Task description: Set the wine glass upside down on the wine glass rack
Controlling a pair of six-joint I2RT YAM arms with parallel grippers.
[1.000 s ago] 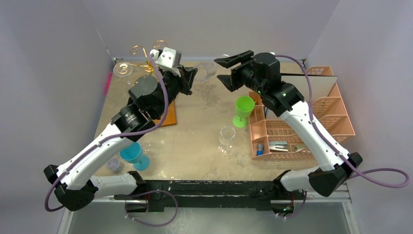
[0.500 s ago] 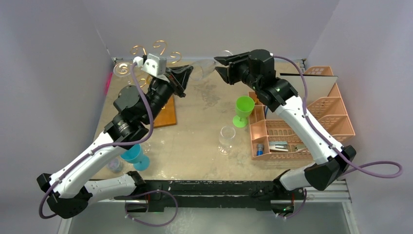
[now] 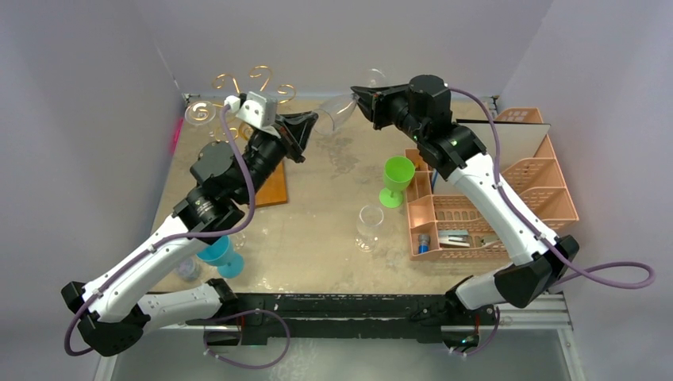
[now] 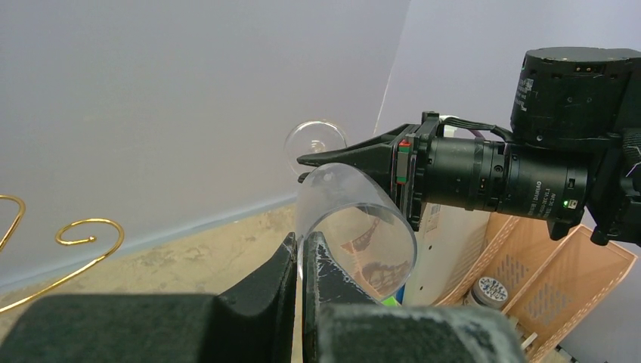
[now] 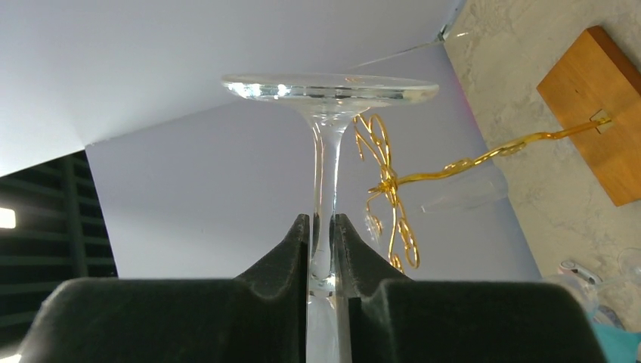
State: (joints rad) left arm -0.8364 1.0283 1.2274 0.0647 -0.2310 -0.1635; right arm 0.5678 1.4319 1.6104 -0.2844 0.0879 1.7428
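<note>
The wine glass (image 3: pixel 337 111) hangs in the air above the 12 o'clock edge of the surface (image 3: pixel 317 214), tipped close to level, its bowl toward 9 o'clock and its round foot toward 1 o'clock. Being clear, it is faint from above, and its stem there is lost behind the right fingers (image 3: pixel 363 98). The right wrist view shows those fingers (image 5: pixel 291 257) clenched on the stem (image 5: pixel 325 174) from both sides, at its bowl end; the bowl is cut off at the bottom of that view. The left fingers (image 3: pixel 295 127) pinch the bowl's wall at the rim, and in the left wrist view (image 4: pixel 264 291) they are pressed together with the glass wall (image 4: pixel 355 234) between them, though dark, blurred finger bodies fill the lower part of that picture. So both arms grip one glass, well clear of the wine glass rack (image 3: pixel 275 186). The rack stands at about 10 o'clock; only a corner of its wooden base and a few gold curls at the back show from above, since the left arm covers its stem. A clear rim (image 3: pixel 200 113) shows beside the curls, but whether it hangs on the rack cannot be told. A green goblet (image 3: pixel 397 178) stands just right of centre, a clear glass (image 3: pixel 370 222) near it toward 6 o'clock, a blue goblet (image 3: pixel 218 254) at 7 o'clock partly under the left arm, and a pink lattice organiser (image 3: pixel 548 171) at 3 o'clock, partly crossed by the right arm.
</note>
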